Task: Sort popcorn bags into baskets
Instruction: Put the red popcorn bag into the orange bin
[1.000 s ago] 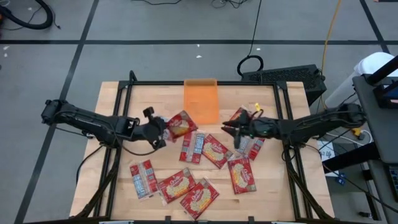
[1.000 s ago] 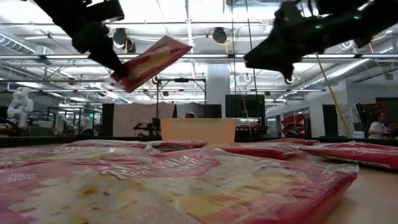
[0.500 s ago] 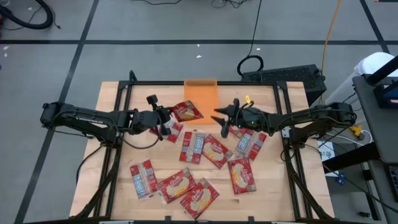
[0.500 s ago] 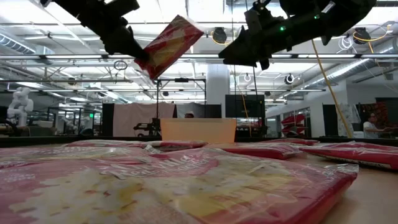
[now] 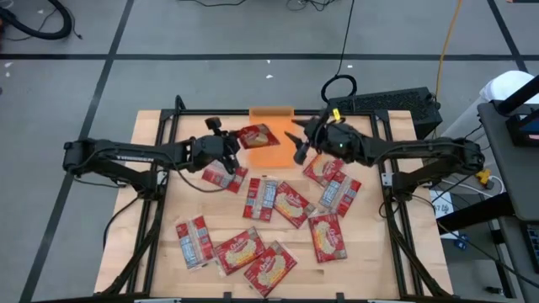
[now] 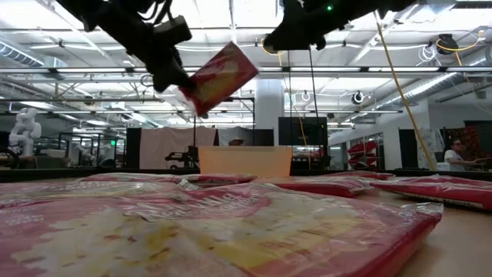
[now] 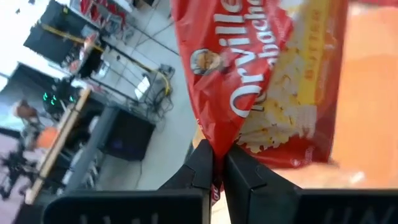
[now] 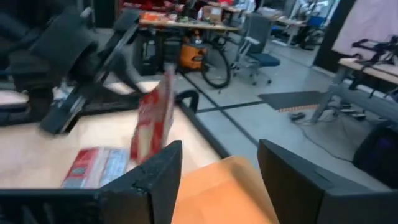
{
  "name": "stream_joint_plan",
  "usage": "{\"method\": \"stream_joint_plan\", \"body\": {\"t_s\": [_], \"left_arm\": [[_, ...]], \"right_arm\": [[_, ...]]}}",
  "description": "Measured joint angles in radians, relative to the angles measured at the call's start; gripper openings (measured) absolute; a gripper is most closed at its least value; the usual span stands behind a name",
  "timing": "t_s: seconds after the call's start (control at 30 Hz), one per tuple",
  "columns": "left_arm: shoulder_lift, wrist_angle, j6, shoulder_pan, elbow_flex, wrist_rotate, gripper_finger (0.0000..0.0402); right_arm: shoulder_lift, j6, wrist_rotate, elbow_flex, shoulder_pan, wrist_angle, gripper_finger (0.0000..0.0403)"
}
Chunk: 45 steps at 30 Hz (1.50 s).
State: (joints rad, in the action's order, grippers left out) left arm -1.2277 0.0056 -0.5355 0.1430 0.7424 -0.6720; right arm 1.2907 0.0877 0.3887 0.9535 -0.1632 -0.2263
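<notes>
My left gripper (image 5: 229, 145) is shut on one red popcorn bag (image 5: 256, 135) and holds it in the air over the left part of the orange tray (image 5: 282, 156) at the table's far edge. In the low view the bag (image 6: 223, 75) tilts above the tray (image 6: 244, 160). My right gripper (image 5: 298, 145) is open and empty, hovering above the tray's right side, facing the bag (image 8: 152, 124). Several more red bags (image 5: 269, 198) lie flat on the table, some with their whitish backs up. My left gripper (image 7: 217, 152) pinches the bag between its two fingers at a narrow edge near one corner (image 7: 214, 140). It comes at the bag from the table's left, about level. The bag is lifted clear and sticks out beyond the fingertips, tilted upward over the tray.
Loose bags cover the table's middle, right and near parts (image 5: 253, 252). A black metal frame (image 5: 168, 118) runs along the far and side edges. A keyboard-like black device (image 5: 383, 103) sits beyond the far right corner. Bare wood shows at the near left corner (image 5: 147, 252).
My left gripper has carried the bag up and toward the far edge and the right, from over the loose bags to above the tray. My right gripper has risen and moved toward the far edge and the left, staying open over the tray.
</notes>
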Motion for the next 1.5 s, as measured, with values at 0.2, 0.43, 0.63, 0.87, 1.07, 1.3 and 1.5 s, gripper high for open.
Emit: {"method": "stream_joint_plan", "body": {"t_s": [0.2, 0.43, 0.63, 0.87, 1.07, 1.3, 1.5], "left_arm": [[-0.045, 0.107, -0.118, 0.029, -0.001, 0.002, 0.0021], [-0.08, 0.146, -0.125, 0.078, -0.001, 0.061, 0.0022], [-0.095, 0.188, -0.16, 0.12, -0.001, 0.101, 0.0023], [-0.095, 0.23, -0.182, 0.153, -0.001, 0.138, 0.0023], [-0.095, 0.271, -0.206, 0.162, -0.001, 0.187, 0.0023], [-0.095, 0.301, -0.23, 0.182, -0.001, 0.239, 0.0024], [-0.095, 0.3, -0.197, 0.184, -0.001, 0.241, 0.0024]], "right_arm": [[0.002, -0.023, -0.066, 0.002, -0.063, 0.041, 0.0218], [0.073, -0.06, -0.177, 0.002, -0.093, 0.012, 0.0224], [0.156, -0.077, -0.236, 0.002, -0.098, -0.085, 0.0224], [0.205, -0.075, -0.219, 0.001, -0.118, -0.128, 0.0224], [0.212, 0.006, -0.21, 0.001, -0.121, -0.185, 0.0224], [0.212, -0.024, -0.36, 0.001, -0.165, -0.225, 0.0176], [0.231, -0.03, -0.367, 0.001, -0.177, -0.218, 0.0062]]}}
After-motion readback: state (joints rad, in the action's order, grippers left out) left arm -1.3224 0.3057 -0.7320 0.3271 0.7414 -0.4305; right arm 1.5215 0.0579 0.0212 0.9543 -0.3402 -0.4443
